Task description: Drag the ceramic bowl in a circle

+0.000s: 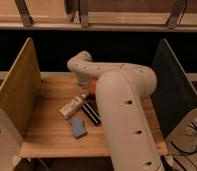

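Only an orange-red sliver of the ceramic bowl (95,86) shows in the camera view, at the middle of the wooden table (52,130). The rest is hidden behind my cream arm. My gripper (87,90) hangs below the bent wrist, right at the bowl's left side, and the arm's thick forearm covers most of it. I cannot tell whether it touches the bowl.
A cream rectangular block (71,107), a dark striped object (91,111) and a blue-grey pad (78,127) lie in front of the bowl. A tan panel (17,92) walls the left side and a dark panel (172,90) walls the right. My forearm (127,125) fills the right front.
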Controlling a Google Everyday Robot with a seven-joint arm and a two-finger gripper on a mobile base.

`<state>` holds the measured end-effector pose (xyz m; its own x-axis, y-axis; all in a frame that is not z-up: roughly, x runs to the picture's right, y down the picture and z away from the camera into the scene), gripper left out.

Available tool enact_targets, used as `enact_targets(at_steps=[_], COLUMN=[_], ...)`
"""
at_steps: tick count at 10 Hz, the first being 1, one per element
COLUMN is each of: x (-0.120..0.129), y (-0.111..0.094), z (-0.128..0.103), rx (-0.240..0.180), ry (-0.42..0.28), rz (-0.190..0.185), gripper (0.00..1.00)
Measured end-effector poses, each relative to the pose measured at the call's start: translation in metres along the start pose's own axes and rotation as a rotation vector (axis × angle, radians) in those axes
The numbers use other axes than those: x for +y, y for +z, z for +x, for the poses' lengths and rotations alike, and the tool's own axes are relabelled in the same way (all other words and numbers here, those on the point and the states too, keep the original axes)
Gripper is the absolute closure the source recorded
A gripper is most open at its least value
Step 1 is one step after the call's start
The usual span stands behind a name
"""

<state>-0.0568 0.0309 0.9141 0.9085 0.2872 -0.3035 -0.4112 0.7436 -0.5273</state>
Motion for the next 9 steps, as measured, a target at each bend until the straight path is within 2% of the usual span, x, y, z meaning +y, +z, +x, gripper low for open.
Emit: enact_targets(at_steps=[1, 3, 5, 7, 9], x=[0.004, -0.001, -0.018, -0.048, -0.066], y=[0.0, -0.005, -0.01, -0.007, 0.0], z=[0.016, 0.046, 0.071, 0.079, 0.062], rx=[0.027, 0.083, 0.134, 0.154, 0.147], ry=[0.023, 0.066, 0.106, 0.106, 0.067], rz=[-0.008, -0.001, 0.02, 0.043, 0.057], gripper=[1.0, 1.0, 1.0, 1.0, 1.0])
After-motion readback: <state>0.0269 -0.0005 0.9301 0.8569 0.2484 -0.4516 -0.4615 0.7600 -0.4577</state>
